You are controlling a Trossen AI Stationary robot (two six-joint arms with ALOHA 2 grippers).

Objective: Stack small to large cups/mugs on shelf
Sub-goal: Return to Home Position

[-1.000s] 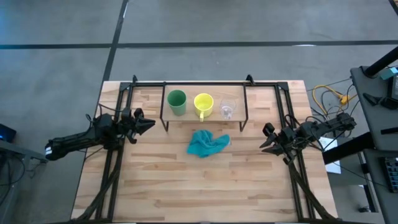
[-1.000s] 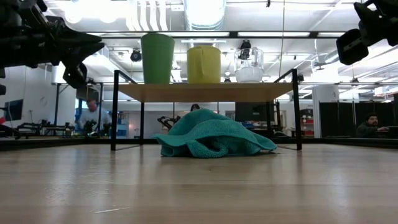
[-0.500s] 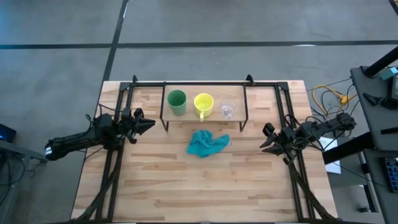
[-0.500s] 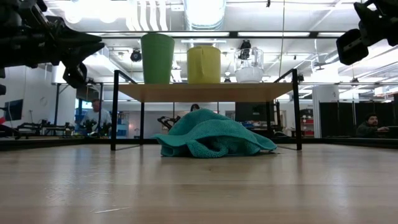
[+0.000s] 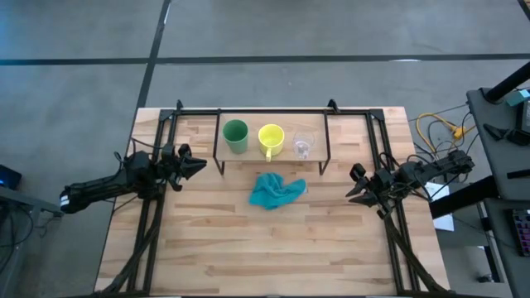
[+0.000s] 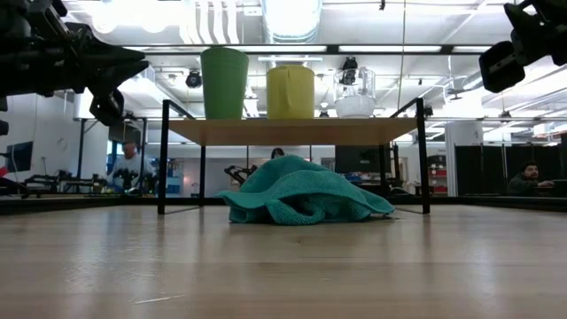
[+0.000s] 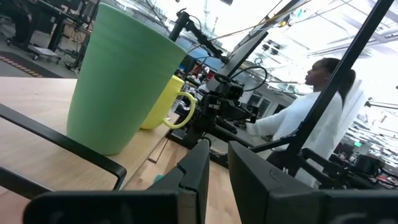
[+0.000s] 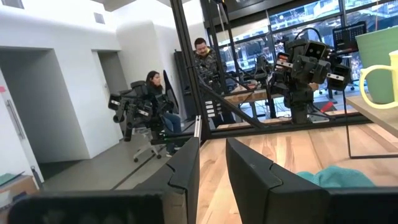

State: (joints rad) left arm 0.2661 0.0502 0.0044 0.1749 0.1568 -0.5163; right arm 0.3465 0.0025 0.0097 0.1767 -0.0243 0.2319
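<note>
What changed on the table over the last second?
Nothing visibly changed. The left gripper and right gripper are where they were, off the shelf's ends. The green cup, yellow mug, glass cup and teal cloth have not moved.

The big cup is plain green, the mug plain yellow, and the small cup clear glass. The shelf is pale wood on a black frame. The cloth is teal. The table shows light, blocky wooden planks, and the floor is grey.
</note>
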